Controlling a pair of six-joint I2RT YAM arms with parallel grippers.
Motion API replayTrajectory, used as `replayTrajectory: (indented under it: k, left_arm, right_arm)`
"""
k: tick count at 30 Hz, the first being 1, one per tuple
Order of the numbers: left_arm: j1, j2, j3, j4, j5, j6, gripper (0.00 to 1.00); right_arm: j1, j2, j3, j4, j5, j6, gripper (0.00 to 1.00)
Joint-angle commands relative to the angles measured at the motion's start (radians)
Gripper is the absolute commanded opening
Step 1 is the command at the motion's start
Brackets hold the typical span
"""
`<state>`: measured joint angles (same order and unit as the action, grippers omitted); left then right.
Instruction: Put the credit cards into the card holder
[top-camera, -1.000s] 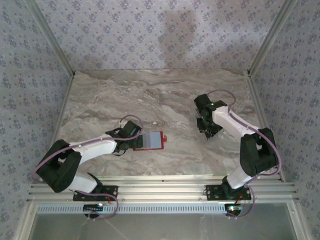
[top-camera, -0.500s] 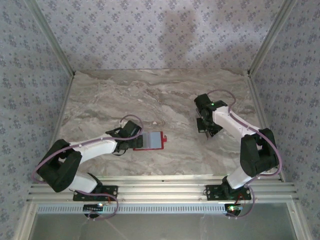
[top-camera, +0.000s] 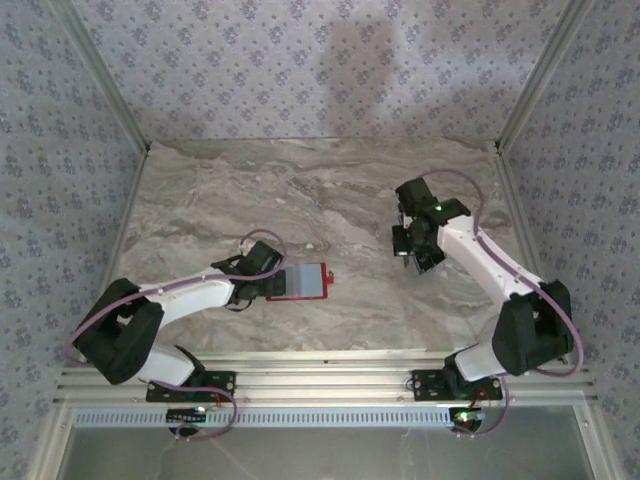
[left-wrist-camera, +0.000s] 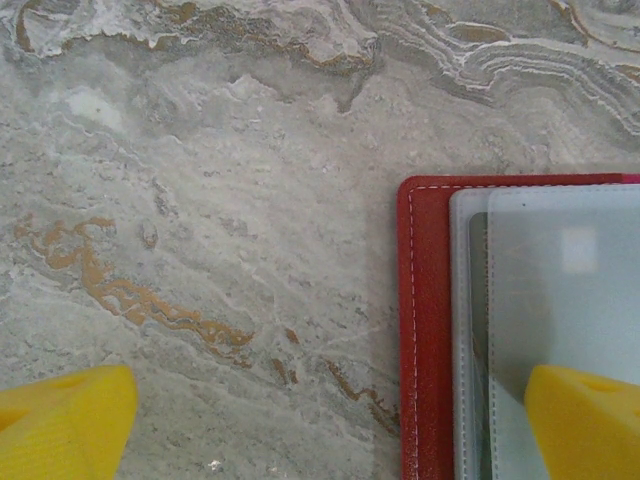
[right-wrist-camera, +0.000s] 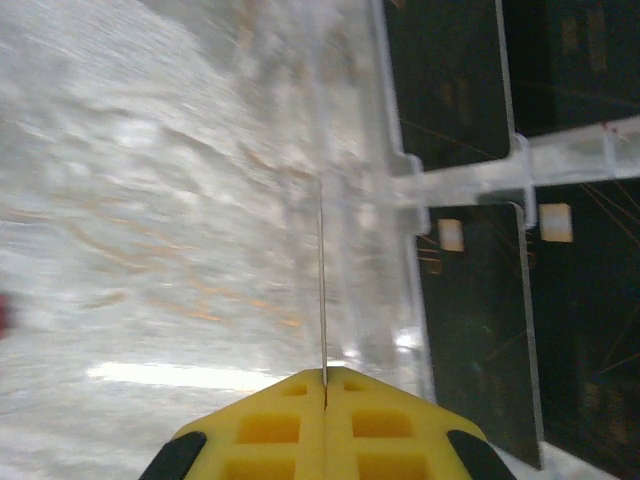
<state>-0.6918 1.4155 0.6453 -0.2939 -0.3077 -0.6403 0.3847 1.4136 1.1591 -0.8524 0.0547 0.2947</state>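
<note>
The red card holder (top-camera: 300, 282) lies open on the marble table, its grey inside (left-wrist-camera: 560, 300) facing up. My left gripper (top-camera: 272, 283) stands open at its left edge: one yellow fingertip (left-wrist-camera: 585, 425) is over the grey inside and the other (left-wrist-camera: 65, 425) over bare table. My right gripper (top-camera: 412, 252) hangs at centre right. In the right wrist view this gripper (right-wrist-camera: 324, 378) is shut on a thin credit card (right-wrist-camera: 322, 290) seen edge-on. Several dark credit cards (right-wrist-camera: 470, 330) lie to its right, in a clear plastic tray (right-wrist-camera: 565, 150).
The table is walled by patterned panels with metal posts at the corners (top-camera: 520, 100). An aluminium rail (top-camera: 320, 385) runs along the near edge by the arm bases. Bare marble (top-camera: 300, 190) stretches between the two arms and behind them.
The right wrist has risen and shifted slightly towards the back. The left arm and the card holder have not moved.
</note>
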Motion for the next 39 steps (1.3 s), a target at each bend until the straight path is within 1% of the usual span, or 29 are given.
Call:
replayTrajectory:
  k: [1, 5, 8, 12, 15, 20, 26, 29, 32, 36, 39]
  left_arm:
    - [-0.001, -0.014, 0.021, -0.054, -0.026, -0.004, 0.99]
    - [-0.001, -0.012, 0.023, -0.070, -0.037, -0.006, 0.99]
    - [-0.001, -0.015, 0.022, -0.082, -0.051, -0.013, 0.99]
    - [-0.001, -0.017, 0.017, -0.088, -0.060, -0.023, 0.99]
    - [-0.001, -0.013, 0.018, -0.090, -0.060, -0.026, 0.99]
    - [0.000, -0.006, 0.020, -0.091, -0.059, -0.026, 0.99]
    - [-0.003, -0.003, 0.017, -0.088, -0.057, -0.027, 0.99]
    - [-0.002, -0.006, 0.017, -0.089, -0.058, -0.025, 0.99]
    - [-0.002, -0.015, 0.016, -0.095, -0.061, -0.024, 0.99]
    - [0.000, -0.034, 0.011, -0.109, -0.069, -0.028, 0.99]
    - [0.000, -0.030, 0.010, -0.127, -0.082, -0.033, 0.99]
  right_arm:
    - [0.022, -0.045, 0.025, 0.058, -0.170, 0.053, 0.00]
    - [0.056, -0.072, -0.047, 0.239, -0.357, 0.137, 0.00]
    - [0.097, -0.069, -0.135, 0.450, -0.459, 0.238, 0.00]
    - [0.187, -0.032, -0.213, 0.658, -0.481, 0.319, 0.00]
    - [0.253, 0.024, -0.231, 0.758, -0.485, 0.354, 0.00]
    - [0.334, 0.149, -0.214, 0.813, -0.471, 0.375, 0.00]
    - [0.379, 0.285, -0.195, 0.870, -0.454, 0.400, 0.00]
    - [0.393, 0.341, -0.188, 0.871, -0.424, 0.399, 0.00]
    - [0.392, 0.370, -0.195, 0.851, -0.391, 0.401, 0.00]
    - [0.383, 0.371, -0.214, 0.804, -0.329, 0.402, 0.00]
    - [0.371, 0.369, -0.229, 0.788, -0.308, 0.406, 0.00]
